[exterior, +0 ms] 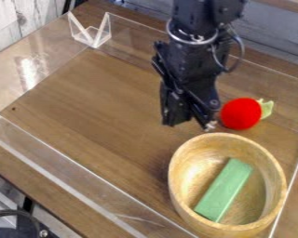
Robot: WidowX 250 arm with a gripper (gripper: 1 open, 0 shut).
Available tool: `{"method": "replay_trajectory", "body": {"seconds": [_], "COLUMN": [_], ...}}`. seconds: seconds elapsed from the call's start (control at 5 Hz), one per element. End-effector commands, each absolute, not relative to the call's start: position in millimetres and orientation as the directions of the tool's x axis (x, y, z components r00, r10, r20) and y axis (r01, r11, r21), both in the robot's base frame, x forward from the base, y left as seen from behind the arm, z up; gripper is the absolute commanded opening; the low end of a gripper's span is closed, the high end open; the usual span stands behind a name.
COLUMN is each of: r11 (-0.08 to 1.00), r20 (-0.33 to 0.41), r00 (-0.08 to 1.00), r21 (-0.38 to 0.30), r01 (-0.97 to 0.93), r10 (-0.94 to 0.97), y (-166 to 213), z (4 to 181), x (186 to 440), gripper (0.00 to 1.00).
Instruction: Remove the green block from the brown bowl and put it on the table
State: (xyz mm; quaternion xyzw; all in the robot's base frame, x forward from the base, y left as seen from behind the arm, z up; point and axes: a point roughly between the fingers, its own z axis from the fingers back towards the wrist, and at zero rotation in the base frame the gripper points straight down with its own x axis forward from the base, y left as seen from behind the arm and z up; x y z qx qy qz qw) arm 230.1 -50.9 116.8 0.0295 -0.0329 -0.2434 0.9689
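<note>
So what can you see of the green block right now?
The green block is a flat, elongated bar, light green and matte. It lies in the brown bowl, touching its inside, upper end leaning right in the picture. The claw isn't touching it.
</note>
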Motion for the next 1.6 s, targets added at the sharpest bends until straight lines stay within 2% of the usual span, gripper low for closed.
{"method": "replay_trajectory", "body": {"seconds": [0.0,0.4,0.8,1.4], "r11": [0.898,0.893,0.883,0.818], "r20": [0.096,0.107,0.132,0.134], "r00": [0.893,0.887,0.873,0.808], "r21": [0.077,0.068,0.039,0.032], "r01": [0.434,0.445,0.468,0.575], "r10": [-0.440,-0.450,-0.469,-0.573], "y": [-65,-45,-21,-53], "z": [120.3,129.3,95.2,116.6], "x": [233,232,226,224], "gripper": [0.00,0.00,0.00,0.00]}}
